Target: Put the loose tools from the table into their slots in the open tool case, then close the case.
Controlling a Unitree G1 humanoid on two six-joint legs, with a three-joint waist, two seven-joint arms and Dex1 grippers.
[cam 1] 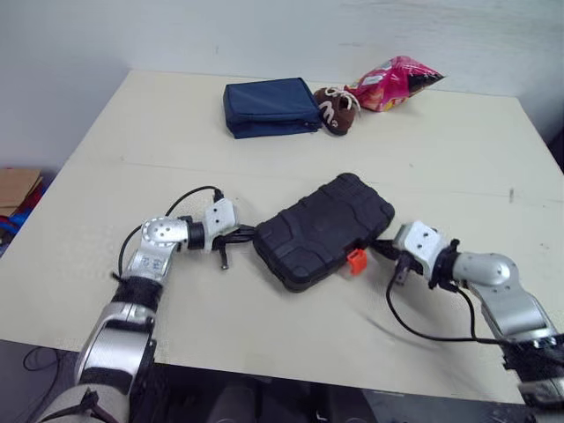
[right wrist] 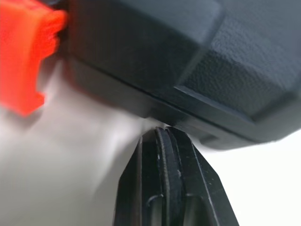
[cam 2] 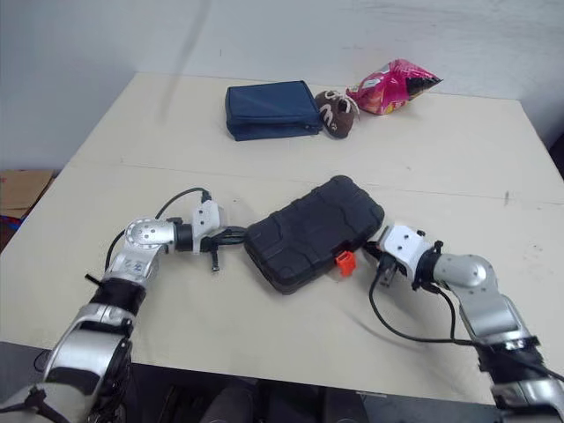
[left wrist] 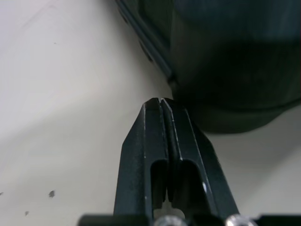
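Observation:
The black tool case (cam 1: 322, 230) lies shut in the middle of the table, its lid down and an orange latch (cam 1: 355, 261) sticking out on its near side. My left gripper (cam 1: 244, 234) is shut with nothing in it, its tips against the case's left end (left wrist: 221, 94). My right gripper (cam 1: 382, 248) is also shut and empty, pressed to the case's right side just beyond the orange latch (right wrist: 26, 61). No loose tools lie on the table.
At the table's far side lie a dark blue pouch (cam 1: 269, 107), a small brown plush toy (cam 1: 336, 109) and a pink snack bag (cam 1: 393, 84). A cardboard box (cam 1: 16, 189) sits on the floor to the left. Bare tabletop (cam 1: 264, 326) surrounds the case.

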